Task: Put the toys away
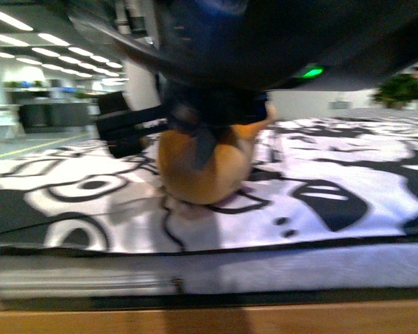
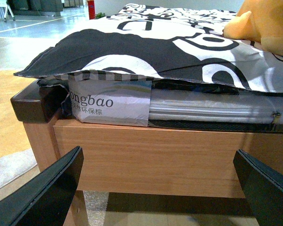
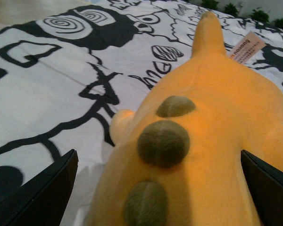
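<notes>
An orange-yellow plush toy (image 1: 202, 170) lies on a bed with a black-and-white patterned cover (image 1: 334, 167). In the right wrist view the toy (image 3: 212, 141) fills the middle and right of the frame, with olive-green bumps along its back and a pink tag near its tail. My right gripper (image 3: 160, 188) is open, its two dark fingers spread on either side of the toy's body. My left gripper (image 2: 158, 188) is open and empty, low in front of the bed's wooden side rail (image 2: 151, 155); part of the toy (image 2: 264, 23) shows on the cover above it.
A dark arm part (image 1: 216, 42) covers the top of the front view and hides the toy's upper part. A dark box-like object (image 1: 122, 122) stands beyond the bed. The mattress edge with a printed label (image 2: 108, 106) sits above the wooden frame. Carpet lies below.
</notes>
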Robot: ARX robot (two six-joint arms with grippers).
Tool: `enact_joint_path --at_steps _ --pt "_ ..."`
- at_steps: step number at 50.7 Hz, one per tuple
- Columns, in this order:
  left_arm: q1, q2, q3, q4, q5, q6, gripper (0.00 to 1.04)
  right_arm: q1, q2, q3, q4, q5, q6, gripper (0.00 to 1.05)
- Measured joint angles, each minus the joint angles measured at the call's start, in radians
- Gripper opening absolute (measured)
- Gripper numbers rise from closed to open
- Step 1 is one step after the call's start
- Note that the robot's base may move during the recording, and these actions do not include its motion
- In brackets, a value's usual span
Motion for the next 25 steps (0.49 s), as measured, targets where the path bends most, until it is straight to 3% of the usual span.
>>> enact_joint_path --at_steps 25 --pt "0.000 0.000 0.000 0.000 0.000 0.000 0.99 -0.049 0.106 0.115 -0.048 -0.021 0.008 1.04"
